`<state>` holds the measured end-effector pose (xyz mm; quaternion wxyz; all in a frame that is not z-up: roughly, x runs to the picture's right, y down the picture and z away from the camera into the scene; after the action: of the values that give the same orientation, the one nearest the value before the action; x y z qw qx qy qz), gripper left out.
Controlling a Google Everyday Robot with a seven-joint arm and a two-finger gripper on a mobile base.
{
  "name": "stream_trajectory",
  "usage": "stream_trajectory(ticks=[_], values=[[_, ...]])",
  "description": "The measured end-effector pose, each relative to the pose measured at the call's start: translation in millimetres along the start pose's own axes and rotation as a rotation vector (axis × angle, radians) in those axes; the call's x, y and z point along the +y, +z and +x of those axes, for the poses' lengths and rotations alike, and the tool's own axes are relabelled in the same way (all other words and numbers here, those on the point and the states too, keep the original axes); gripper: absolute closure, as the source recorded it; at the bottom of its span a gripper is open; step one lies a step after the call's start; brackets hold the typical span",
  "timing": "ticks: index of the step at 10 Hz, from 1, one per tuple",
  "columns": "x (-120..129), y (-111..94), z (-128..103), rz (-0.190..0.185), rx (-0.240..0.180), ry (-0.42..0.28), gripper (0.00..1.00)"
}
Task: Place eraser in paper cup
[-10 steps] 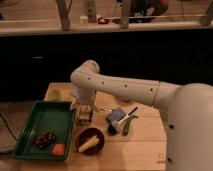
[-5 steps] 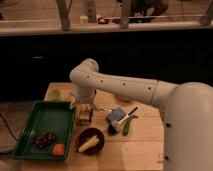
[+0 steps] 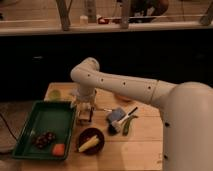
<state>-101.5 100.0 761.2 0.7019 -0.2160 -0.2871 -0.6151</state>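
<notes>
My gripper (image 3: 85,114) hangs from the white arm and points down over the wooden table (image 3: 145,145), just right of the green tray (image 3: 45,117) and just above the black bowl (image 3: 91,141). A small blue-grey block (image 3: 116,117), possibly the eraser, lies on the table to the right of the gripper and apart from it. The paper cup does not show; it is hidden or out of view. I cannot see anything held in the gripper.
The black bowl holds yellow pieces. The tray holds dark grapes (image 3: 43,139) and an orange piece (image 3: 59,149). A black-handled tool (image 3: 131,111) and a green pod (image 3: 127,125) lie by the block. A green round thing (image 3: 54,94) sits at the back left.
</notes>
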Motion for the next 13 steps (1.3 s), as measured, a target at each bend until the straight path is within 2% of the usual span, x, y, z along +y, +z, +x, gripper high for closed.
stream_trajectory(ticks=[3,13], values=[[1.9,-0.3,3.5,0.015,0.001,0.004,0.2],[1.8,-0.4,3.5,0.017,0.001,0.004,0.2]])
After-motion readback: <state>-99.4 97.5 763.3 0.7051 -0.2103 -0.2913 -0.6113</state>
